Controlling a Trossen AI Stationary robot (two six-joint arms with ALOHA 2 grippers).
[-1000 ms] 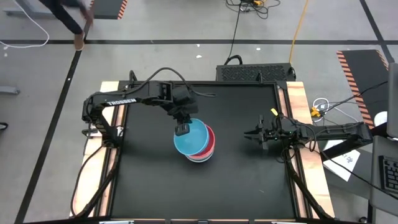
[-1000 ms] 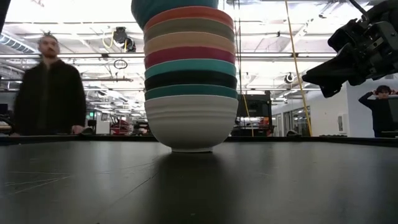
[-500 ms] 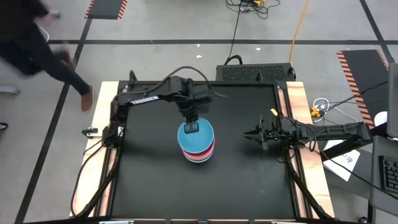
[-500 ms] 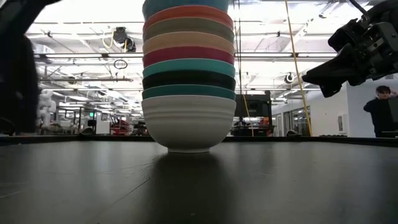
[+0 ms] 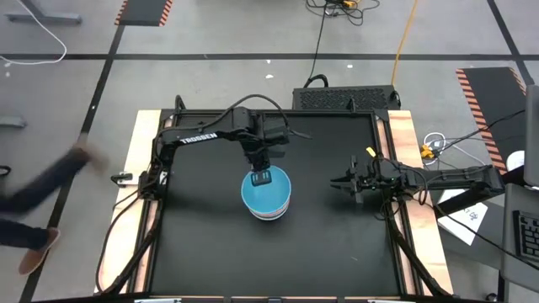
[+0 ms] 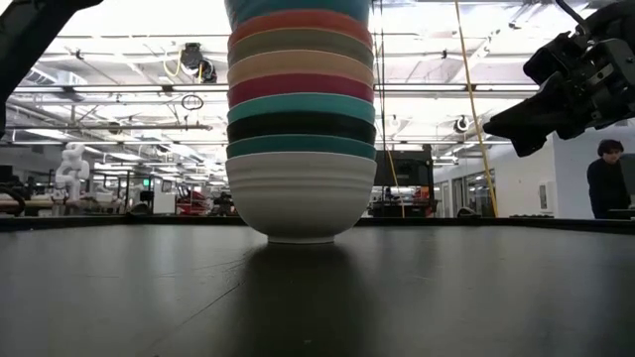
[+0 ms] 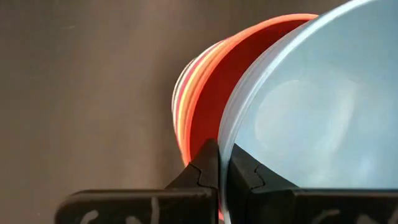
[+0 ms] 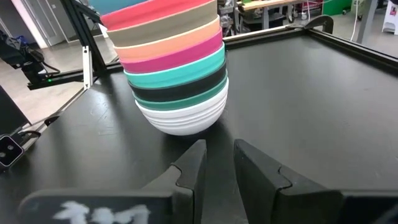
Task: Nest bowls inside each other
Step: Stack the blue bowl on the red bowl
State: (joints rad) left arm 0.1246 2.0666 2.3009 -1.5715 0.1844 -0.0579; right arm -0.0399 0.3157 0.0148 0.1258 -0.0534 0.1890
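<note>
A stack of nested bowls stands mid-table on its white bottom bowl (image 6: 301, 198); above it come dark green, black, teal, magenta, peach, olive and red (image 6: 301, 25). The light blue bowl (image 5: 267, 194) lies on top, inside the red bowl (image 7: 205, 93). My left gripper (image 5: 263, 176) is over the stack's far side, shut on the light blue bowl. My right gripper (image 5: 335, 182) waits open near the table's right edge, level with the stack (image 8: 174, 68) and pointing at it. My left gripper pinches the light blue bowl's rim (image 7: 225, 146) on its far side, one finger (image 7: 245, 177) inside the bowl and one finger (image 7: 205, 171) outside. The fingers come from above, pointing down. The bowl sits upright in the red bowl at the top of the stack.
The black table top (image 5: 202, 252) lies bare around the stack. A black box (image 5: 345, 98) sits beyond the far edge. A person (image 5: 34, 206) moves on the floor left of the table. Wooden rails (image 5: 404, 151) border the left and right sides.
My left gripper carried the light blue bowl toward the table's right, from overhanging the stack's left side to centred over it, and lowered it into the red bowl, whose rim no longer shows from above. A person walked past the table's left side.
</note>
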